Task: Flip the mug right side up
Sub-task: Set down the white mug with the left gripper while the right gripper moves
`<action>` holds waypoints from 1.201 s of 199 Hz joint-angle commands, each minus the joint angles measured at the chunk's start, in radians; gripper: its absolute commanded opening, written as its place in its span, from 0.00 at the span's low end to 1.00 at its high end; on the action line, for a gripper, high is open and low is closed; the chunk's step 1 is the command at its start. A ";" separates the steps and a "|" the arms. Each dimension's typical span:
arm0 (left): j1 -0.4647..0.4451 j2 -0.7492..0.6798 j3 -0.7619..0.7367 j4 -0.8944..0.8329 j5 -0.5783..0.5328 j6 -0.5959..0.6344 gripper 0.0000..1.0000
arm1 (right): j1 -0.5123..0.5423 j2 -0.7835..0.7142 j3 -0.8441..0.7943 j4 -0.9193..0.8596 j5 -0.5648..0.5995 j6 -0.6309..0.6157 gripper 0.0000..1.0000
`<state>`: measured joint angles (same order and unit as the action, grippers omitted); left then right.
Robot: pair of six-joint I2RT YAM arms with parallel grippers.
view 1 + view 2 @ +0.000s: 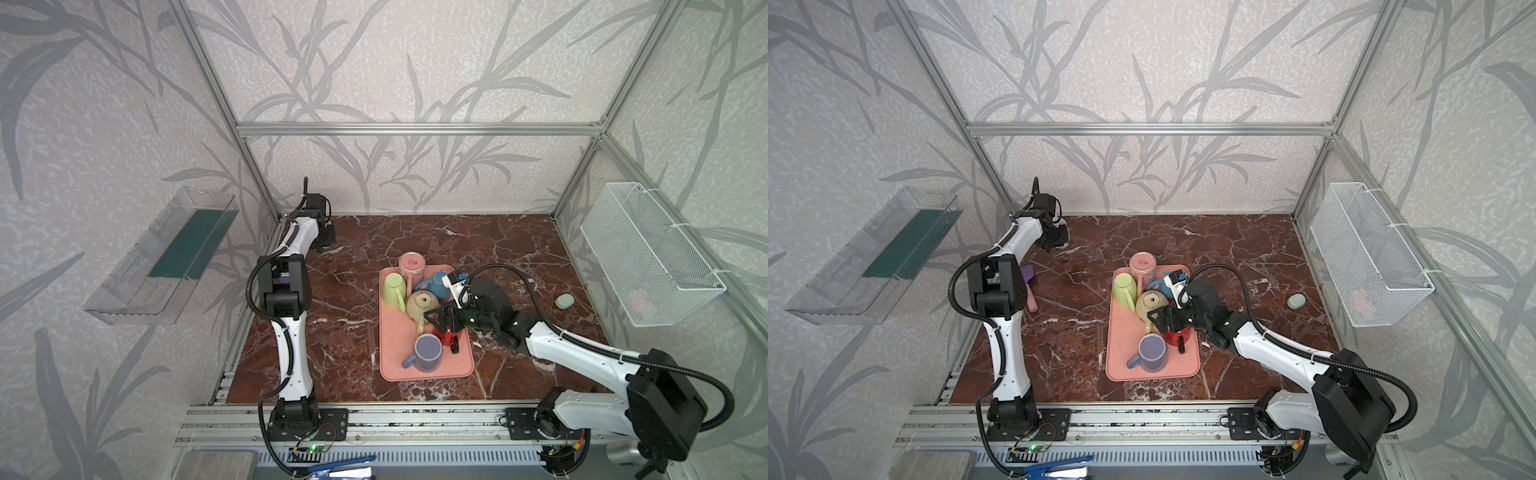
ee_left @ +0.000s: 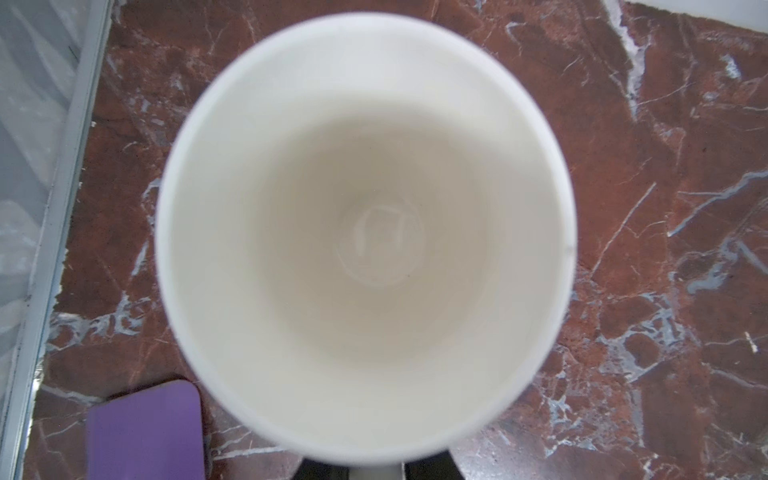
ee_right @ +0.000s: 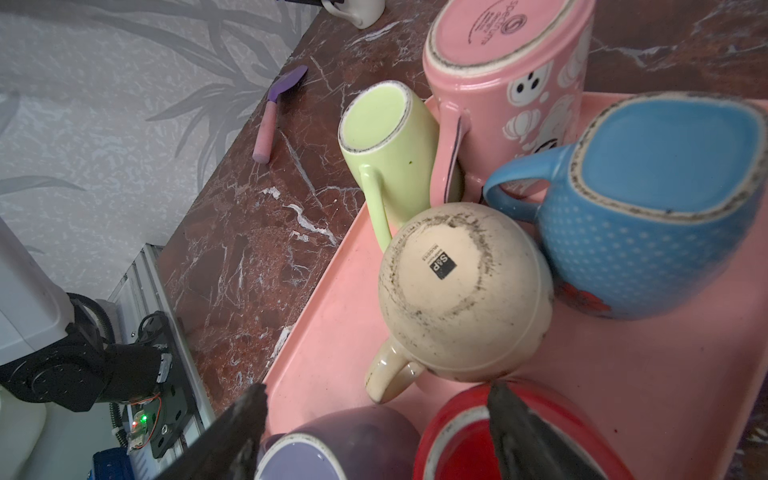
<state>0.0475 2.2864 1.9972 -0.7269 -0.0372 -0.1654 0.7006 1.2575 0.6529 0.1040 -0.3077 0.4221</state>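
White ceramic fills the left wrist view: the white mug (image 2: 365, 232) is seen straight down its mouth. It stands on the red-brown marble surface (image 1: 353, 299) in the far left corner, long axis vertical and opening up. It lies directly beneath the left gripper (image 1: 325, 237), whose fingertips are cut off at the frame edge, so it cannot be told whether they are clamped on the mug or parted. This mug is judged to be right side up already; only a straight lift clear of its rim would be called for there.

On the pink tray (image 1: 399, 370) five mugs are set base up: the cream mug (image 3: 461, 291), the green mug (image 3: 386, 137), the pink mug, the blue mug and the purple mug. The right gripper (image 3: 376, 388) is held over the tray with its jaws wide apart and closed on nothing. One finger is above the red mug (image 3: 453, 453); the other is beside the purple mug (image 1: 428, 352), which stands base up. The cream mug lies just ahead of those jaws, axis vertical, handle turned toward them, so the right arm is judged far the nearer. Whether the red mug is upright cannot be told.
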 commanded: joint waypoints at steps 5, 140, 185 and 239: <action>-0.003 0.008 0.036 -0.006 0.014 0.013 0.27 | 0.005 0.003 0.009 0.013 -0.006 -0.002 0.83; -0.054 -0.307 -0.113 0.066 0.071 -0.057 0.92 | 0.008 0.021 0.156 -0.230 -0.031 -0.121 0.81; -0.085 -0.588 -0.316 0.143 0.114 -0.155 0.99 | 0.011 0.061 0.329 -0.469 0.094 -0.156 0.72; -0.103 -0.975 -0.645 0.252 0.179 -0.258 0.99 | 0.092 0.152 0.547 -0.698 0.222 -0.243 0.68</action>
<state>-0.0525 1.4460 1.4548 -0.5293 0.0967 -0.3523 0.7444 1.3575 1.1011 -0.4301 -0.1722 0.2474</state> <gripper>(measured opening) 0.993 0.684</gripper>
